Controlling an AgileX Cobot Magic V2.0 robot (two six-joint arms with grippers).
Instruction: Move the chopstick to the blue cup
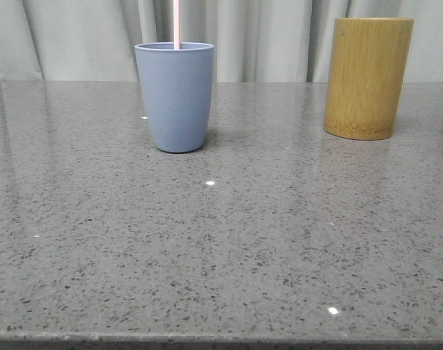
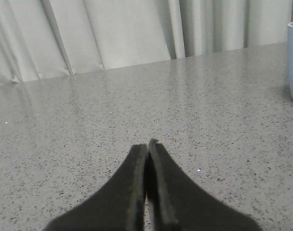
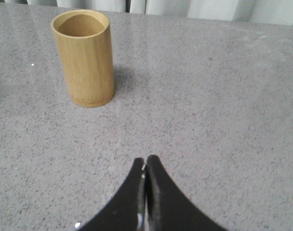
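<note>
**Ann:** Front view first: the chopstick (image 1: 176, 23) stands in the blue cup (image 1: 175, 97), poking straight up past the rim and out of the top of the picture. That transfer looks done to me.

**Ben:** Agreed. And the bamboo holder (image 1: 368, 77) sits well apart to the right, empty as far as the right wrist view looks into it.

**Ann:** How would that stick handle?

**Ben:** My guess: light, stiff, smooth, so it could slip or swivel in a loose pinch. Take it on the shaft above the rim, squarely across, if it needs moving again.

**Ann:** Where are the claws?

**Ben:** Left gripper (image 2: 147, 147) has its fingers pressed together on nothing, low over bare table (image 2: 137, 106), with the cup's side just at the edge of its view, well away. Right gripper (image 3: 145, 162) is likewise closed and empty, the holder ahead of it.
</note>
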